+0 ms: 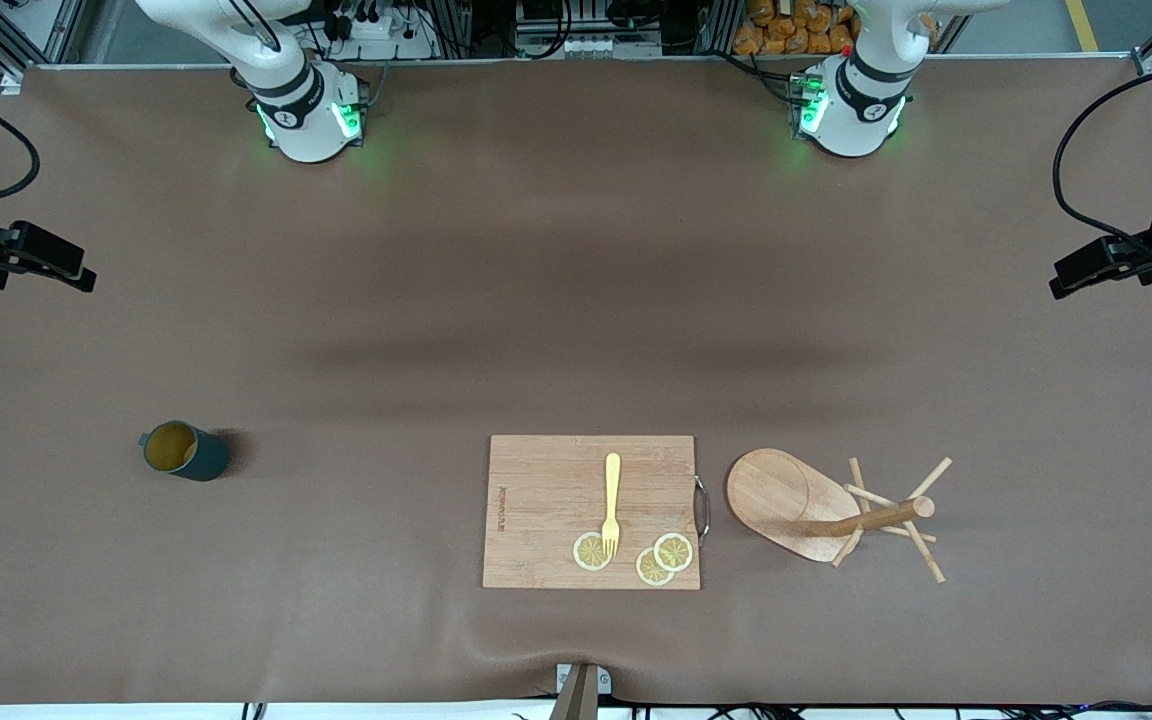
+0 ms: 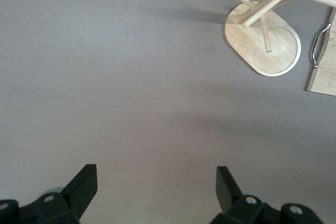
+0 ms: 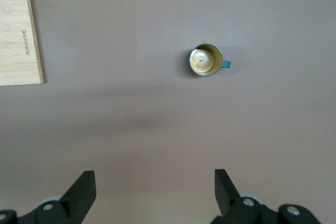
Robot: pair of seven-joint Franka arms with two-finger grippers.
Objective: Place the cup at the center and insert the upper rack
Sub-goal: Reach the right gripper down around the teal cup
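No step has begun. The cup (image 1: 185, 451) stands upright toward the right arm's end; the mug tree (image 1: 836, 510) stands upright beside the cutting board (image 1: 546, 510). Left gripper (image 2: 156, 188) and right gripper (image 3: 155, 189) hover, jaws apart, empty. Next: right gripper descends onto the cup.

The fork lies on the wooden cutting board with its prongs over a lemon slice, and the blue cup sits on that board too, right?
Not quite. The fork does lie on the cutting board, prongs over a lemon slice, but the front view shows the cup standing on the bare table, apart from the board, toward the right arm's end.
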